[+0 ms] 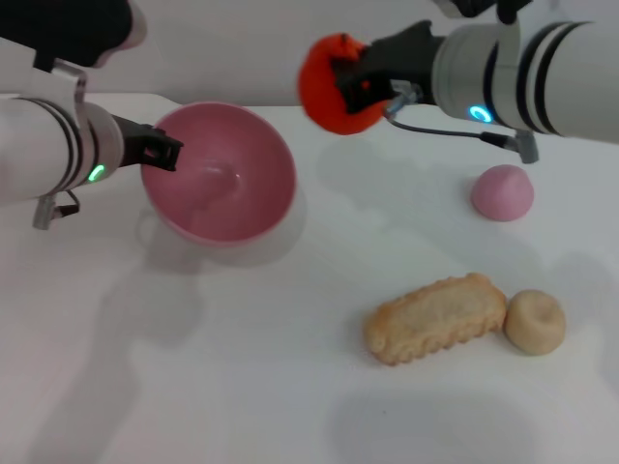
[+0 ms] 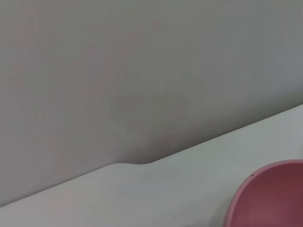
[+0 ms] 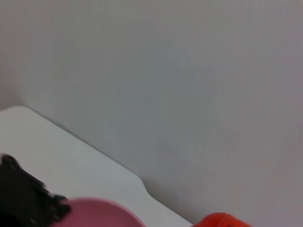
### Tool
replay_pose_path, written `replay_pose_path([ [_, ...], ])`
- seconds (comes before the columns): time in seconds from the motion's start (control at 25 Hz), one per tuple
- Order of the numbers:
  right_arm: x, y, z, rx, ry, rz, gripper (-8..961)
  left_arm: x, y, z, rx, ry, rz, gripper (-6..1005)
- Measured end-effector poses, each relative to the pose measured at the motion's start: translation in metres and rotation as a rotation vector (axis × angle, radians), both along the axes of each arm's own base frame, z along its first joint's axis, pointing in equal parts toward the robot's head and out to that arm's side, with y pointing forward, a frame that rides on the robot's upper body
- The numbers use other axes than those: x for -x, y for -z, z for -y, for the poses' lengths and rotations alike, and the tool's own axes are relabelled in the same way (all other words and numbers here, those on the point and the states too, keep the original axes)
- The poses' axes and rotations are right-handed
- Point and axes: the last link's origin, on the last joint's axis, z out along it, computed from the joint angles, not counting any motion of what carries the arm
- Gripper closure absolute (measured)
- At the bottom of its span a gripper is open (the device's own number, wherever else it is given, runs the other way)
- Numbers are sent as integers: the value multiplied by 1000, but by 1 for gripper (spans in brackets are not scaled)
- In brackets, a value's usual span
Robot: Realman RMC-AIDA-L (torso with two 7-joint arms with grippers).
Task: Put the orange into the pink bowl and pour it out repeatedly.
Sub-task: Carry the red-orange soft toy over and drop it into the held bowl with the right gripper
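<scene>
On a white desk (image 1: 242,387), taking the pink bowl (image 1: 221,174) as landmark: nearest the viewer, to the bowl's right, lie a biscuit-shaped toy (image 1: 435,317) and a beige ball (image 1: 536,322). Farther back sits a pink-mauve ball (image 1: 502,192). The left gripper (image 1: 164,153) clamps the bowl's left rim, tilting it open, likely to receive fruit. Just beyond the bowl's right rim, raised, the right gripper (image 1: 363,82) is closed around the orange (image 1: 334,85).

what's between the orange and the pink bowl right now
Nothing. In the head view the orange, held by the right gripper, hangs beside the pink bowl, with only bare white table and wall between.
</scene>
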Motion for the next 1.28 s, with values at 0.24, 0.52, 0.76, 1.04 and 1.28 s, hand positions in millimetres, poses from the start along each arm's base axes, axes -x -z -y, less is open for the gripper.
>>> replay_pose_path([
  [0.24,13,8,8,27,-39,-6,865,-12,9,0,23,37,0,954],
  [0.52,7,24,7,71,-21,-25,829,-19,12,-2,31,56,9,954],
  [0.76,2,30,6,81,-13,-30,798,-20,12,-2,30,59,13,954],
  [1.04,5,29,7,80,-23,-35,659,-20,12,-2,30,58,13,954],
  [1.28,7,30,10,85,-30,-41,521,-19,13,-1,34,56,13,954],
])
